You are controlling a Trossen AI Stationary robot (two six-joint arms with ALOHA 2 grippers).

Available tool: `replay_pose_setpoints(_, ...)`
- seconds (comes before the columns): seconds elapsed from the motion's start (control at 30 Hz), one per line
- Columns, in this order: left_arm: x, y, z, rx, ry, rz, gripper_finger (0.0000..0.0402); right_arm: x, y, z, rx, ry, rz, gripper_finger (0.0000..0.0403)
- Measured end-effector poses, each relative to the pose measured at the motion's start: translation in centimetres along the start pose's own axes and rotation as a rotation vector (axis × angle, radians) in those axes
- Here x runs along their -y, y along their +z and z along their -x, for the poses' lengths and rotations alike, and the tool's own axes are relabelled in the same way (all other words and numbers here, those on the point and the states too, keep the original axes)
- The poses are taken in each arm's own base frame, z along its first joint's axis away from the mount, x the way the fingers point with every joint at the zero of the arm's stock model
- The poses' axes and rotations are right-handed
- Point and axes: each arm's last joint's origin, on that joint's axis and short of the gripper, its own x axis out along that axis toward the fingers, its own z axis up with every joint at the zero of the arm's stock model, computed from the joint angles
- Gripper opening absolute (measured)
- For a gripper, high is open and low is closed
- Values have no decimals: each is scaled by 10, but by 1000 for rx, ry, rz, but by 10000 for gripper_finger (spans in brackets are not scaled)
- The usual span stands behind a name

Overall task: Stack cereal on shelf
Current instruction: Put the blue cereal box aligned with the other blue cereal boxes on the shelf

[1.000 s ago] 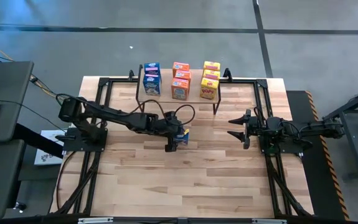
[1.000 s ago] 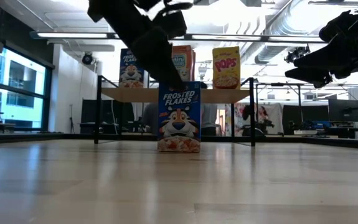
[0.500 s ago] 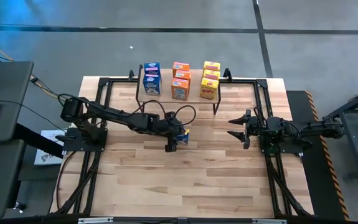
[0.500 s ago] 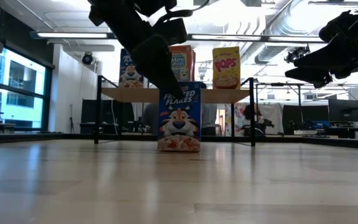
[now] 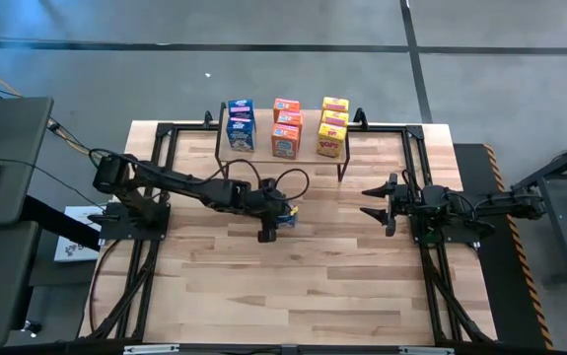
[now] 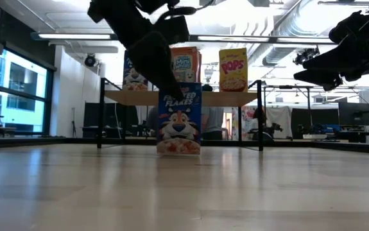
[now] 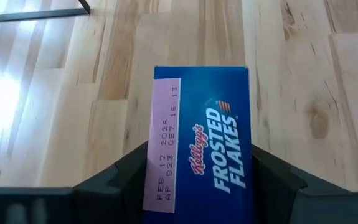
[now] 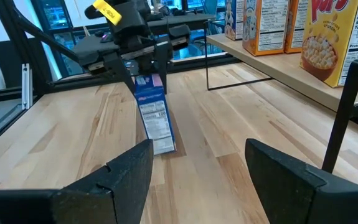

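Observation:
A blue Frosted Flakes cereal box [image 5: 285, 214] [image 6: 179, 122] stands mid-table, in front of the shelf. My left gripper [image 5: 274, 219] [image 7: 200, 158] is shut on it. The shelf [image 5: 352, 144] has a light plank top [image 6: 139, 97] on black wire legs near the far edge. It carries two blue boxes [image 5: 241, 130], three orange boxes [image 5: 285, 141] and three yellow boxes [image 5: 330, 141], all upright. My right gripper [image 5: 372, 202] [image 8: 197, 168] hangs open above the table's right side, touching nothing. My left gripper pinches the blue box's upper end [image 7: 200, 124] between its two fingers [image 7: 119, 177], one on the printed front face [image 6: 171, 86] and one on the back. The fingers come from above, slanting in from the table's left. The box leans slightly, with its bottom [image 8: 161, 147] at the tabletop.
Black frame rails [image 5: 170, 148] run around the wooden tabletop [image 5: 342, 286]. Bare wood lies between the held box and the shelf, and toward the near edge. Desks and monitors show in the room beyond the table.
My left gripper has shifted a little toward the table's left, and has closed on the blue box. The box has gone with it and now leans slightly instead of standing straight.

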Motion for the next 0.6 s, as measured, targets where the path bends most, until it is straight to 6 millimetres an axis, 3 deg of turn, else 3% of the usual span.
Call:
replay_pose_setpoints(0.3, -4, 1, 42, 5, 8, -9, 199, 0, 0, 0, 1, 0, 0, 248)
replay_pose_setpoints(0.6, -19, -8, 113, 25, 90, -76, 199, 0, 0, 0, 1, 0, 0, 248)
